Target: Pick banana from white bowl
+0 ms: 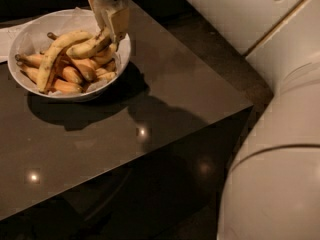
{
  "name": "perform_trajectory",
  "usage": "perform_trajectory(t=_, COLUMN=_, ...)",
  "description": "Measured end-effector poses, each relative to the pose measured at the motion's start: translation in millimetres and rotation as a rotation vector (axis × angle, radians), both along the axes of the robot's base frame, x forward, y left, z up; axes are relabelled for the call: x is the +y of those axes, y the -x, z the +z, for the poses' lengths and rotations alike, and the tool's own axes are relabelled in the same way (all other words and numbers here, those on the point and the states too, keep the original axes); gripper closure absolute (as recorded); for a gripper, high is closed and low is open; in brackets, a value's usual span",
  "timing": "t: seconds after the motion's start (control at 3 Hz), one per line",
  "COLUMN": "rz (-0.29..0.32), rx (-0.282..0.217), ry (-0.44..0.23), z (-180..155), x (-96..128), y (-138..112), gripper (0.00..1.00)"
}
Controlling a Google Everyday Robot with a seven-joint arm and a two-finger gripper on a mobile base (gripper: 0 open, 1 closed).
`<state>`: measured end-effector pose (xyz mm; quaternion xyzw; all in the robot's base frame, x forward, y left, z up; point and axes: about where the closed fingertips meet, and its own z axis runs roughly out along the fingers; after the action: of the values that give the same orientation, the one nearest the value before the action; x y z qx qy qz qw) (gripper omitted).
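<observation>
The white bowl (30, 34) stands at the back left of the dark table and holds several bananas on thin white paper. The banana (86, 47), medium-long, yellow-green and speckled, lies on top of the pile with its right end raised between the fingers. My gripper (109, 30) reaches down from the top edge over the bowl's right side and is shut on that end. The longest yellow-green banana (51, 62) curves across the left of the pile. Short orange bananas (75, 75) lie beneath.
The dark glossy table (150, 99) runs right to a corner (250, 104), with dark floor beyond it. My own pale arm and body (280, 149) fill the right side. A white sheet (6, 39) lies left of the bowl.
</observation>
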<state>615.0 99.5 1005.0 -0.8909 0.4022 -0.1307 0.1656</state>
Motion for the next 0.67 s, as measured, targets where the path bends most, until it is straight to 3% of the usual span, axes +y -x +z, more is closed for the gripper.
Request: perform_trajectory(t=0.67, rz=-0.152, rx=-0.018, ry=-0.076, z=32.4, x=-41.6, y=38.9, gripper=1.00)
